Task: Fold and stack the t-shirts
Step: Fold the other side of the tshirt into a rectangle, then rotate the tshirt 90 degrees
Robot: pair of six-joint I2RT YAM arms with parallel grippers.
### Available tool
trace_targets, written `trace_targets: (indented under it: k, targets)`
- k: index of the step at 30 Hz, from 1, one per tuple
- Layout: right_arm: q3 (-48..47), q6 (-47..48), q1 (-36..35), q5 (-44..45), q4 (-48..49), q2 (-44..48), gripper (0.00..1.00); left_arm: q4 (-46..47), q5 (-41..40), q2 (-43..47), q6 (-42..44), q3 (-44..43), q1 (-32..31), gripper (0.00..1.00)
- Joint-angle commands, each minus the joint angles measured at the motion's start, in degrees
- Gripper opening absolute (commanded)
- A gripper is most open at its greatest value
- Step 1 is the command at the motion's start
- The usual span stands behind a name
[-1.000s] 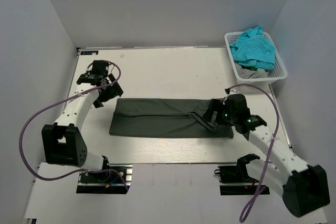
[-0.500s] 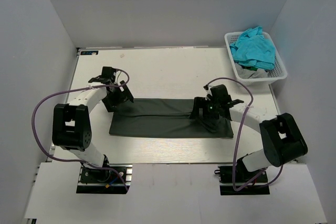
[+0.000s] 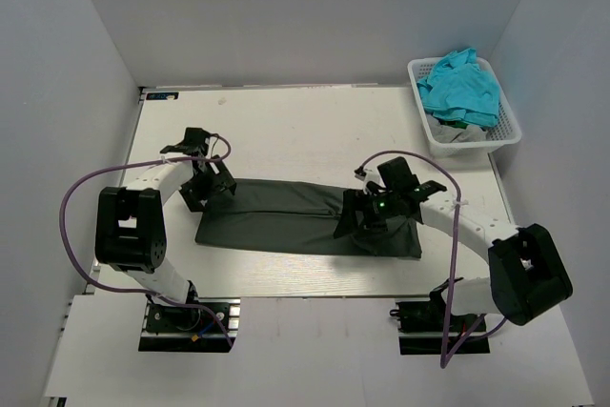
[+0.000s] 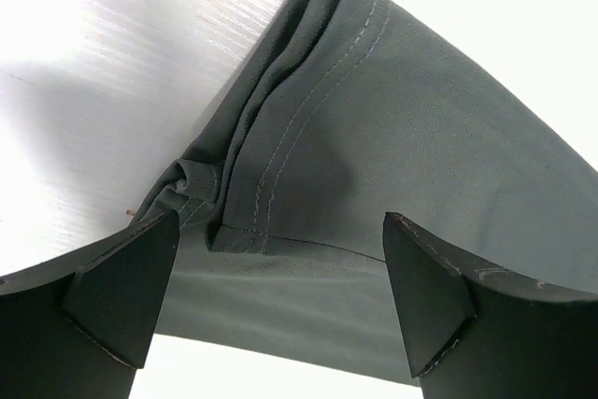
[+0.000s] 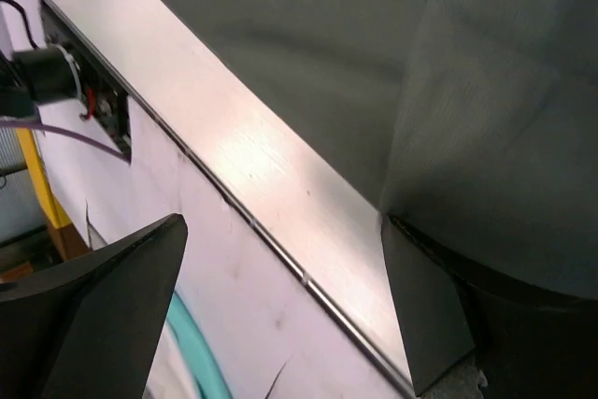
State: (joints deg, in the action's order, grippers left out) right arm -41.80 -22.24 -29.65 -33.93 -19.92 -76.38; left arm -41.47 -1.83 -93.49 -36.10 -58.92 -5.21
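Note:
The dark charcoal-grey t-shirt point(image 3: 286, 218) lies folded into a long strip across the middle of the table. My left gripper point(image 3: 212, 188) is at its far left corner. In the left wrist view the gripper point(image 4: 280, 221) is open, with the stitched hem point(image 4: 280, 137) lying between the fingers point(image 4: 121, 296). My right gripper point(image 3: 351, 221) hovers over the strip's right part. In the right wrist view it point(image 5: 283, 221) is open and empty, with the shirt's edge point(image 5: 486, 137) beside the right finger point(image 5: 430, 315). Turquoise-blue t-shirts point(image 3: 462, 88) are heaped in the basket.
The white lattice basket point(image 3: 505, 131) stands at the back right corner of the table, against the right wall. Grey walls close in the left, far and right sides. The table's metal near edge point(image 5: 280, 259) shows in the right wrist view.
The left gripper has come down onto the shirt's far left corner. The right gripper has moved left from the strip's right end to over its right part. The shirt's right end has shifted slightly.

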Motion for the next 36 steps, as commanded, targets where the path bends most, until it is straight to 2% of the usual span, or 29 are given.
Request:
trace_targets:
  k: [1,5,6,9,13,17,20,23,31,34,36]
  targets:
    - [-2.4,1.58,-0.41,-0.27,-7.67,1.41,0.9,-0.8,-1.51,0.59,-0.55,-1.82,0.2,1.0]
    - [-5.74,1.42,0.03,10.0,-10.13,2.81,0.9,-1.33,-1.51,0.59,-0.55,-2.43,0.2,1.0]
    - [-6.62,0.97,0.03,17.94,-10.75,2.73,0.9,-1.33,-1.51,0.59,-0.55,-3.04,0.2,1.0]
    - [-11.01,0.88,-0.15,22.41,-13.74,2.46,0.9,-2.47,-2.04,0.59,-0.55,-4.27,0.2,1.0]
    - [-10.14,-0.51,0.21,25.13,-12.59,2.81,0.9,-3.09,-2.04,0.07,-0.03,-7.25,-0.85,1.0]
    - [-7.69,-5.69,0.64,33.66,-14.44,1.85,0.9,-0.11,4.78,0.07,0.5,-7.79,-0.85,1.0]
    - [-4.36,-7.02,1.6,35.17,-11.83,0.36,0.9,5.25,10.32,0.07,0.5,-5.34,-1.38,1.0]
    - [-0.31,-8.96,3.36,32.02,-7.61,-2.01,0.9,8.25,11.84,-2.21,-0.11,-3.49,-2.6,1.0]
    - [5.41,-7.91,8.73,35.41,-3.02,-7.02,0.9,3.86,3.59,-9.87,-1.78,-0.95,-2.61,1.0]
    - [3.76,-6.77,10.92,34.55,-2.32,-10.54,0.9,1.23,-0.98,-9.87,-3.28,0.29,-2.08,1.0]
    - [2.87,-5.45,11.89,30.44,0.3,-11.86,0.9,-0.35,-1.51,-8.64,-4.33,1.26,-2.08,1.0]
